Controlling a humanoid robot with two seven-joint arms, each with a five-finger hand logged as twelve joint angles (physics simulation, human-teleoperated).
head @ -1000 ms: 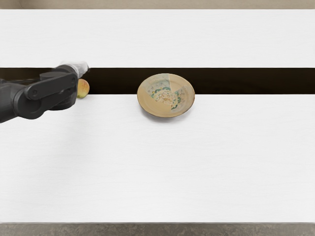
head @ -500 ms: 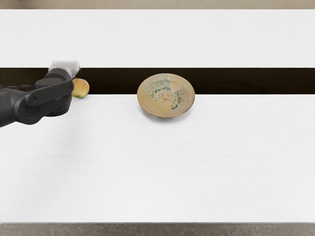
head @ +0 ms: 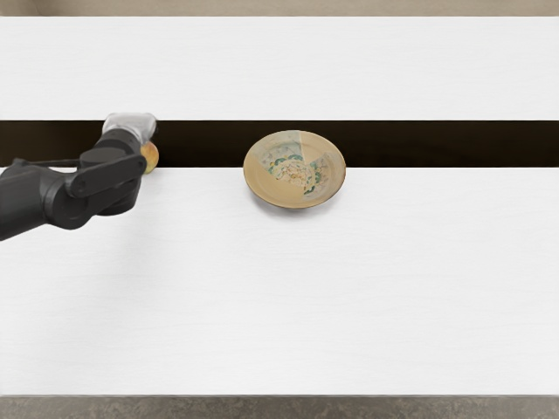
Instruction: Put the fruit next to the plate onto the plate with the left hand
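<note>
Your left arm (head: 52,192) is coming in well to the left of the plate (head: 294,168), lying dark across the white table (head: 306,288). Its pale grey robot hand (head: 129,125) is sitting at the arm's far end, left of the plate and slightly further back than it, over the dark gap (head: 419,144) that is running behind the plate.

The fruit (head: 151,156) is showing only as a small yellow sliver with a reddish blush, peeking out from the side of the wrist that faces the plate. It is probably an apple, though too little of it is in sight to be sure. It is sitting at the table's back edge, level with the plate's far rim and well apart from it, so it is not on the plate.

You cannot tell from this angle how far the robot hand is open, or whether it is holding the fruit, because the wrist is covering the contact.

The plate is resting empty, showing its teal and cream floral pattern.
</note>
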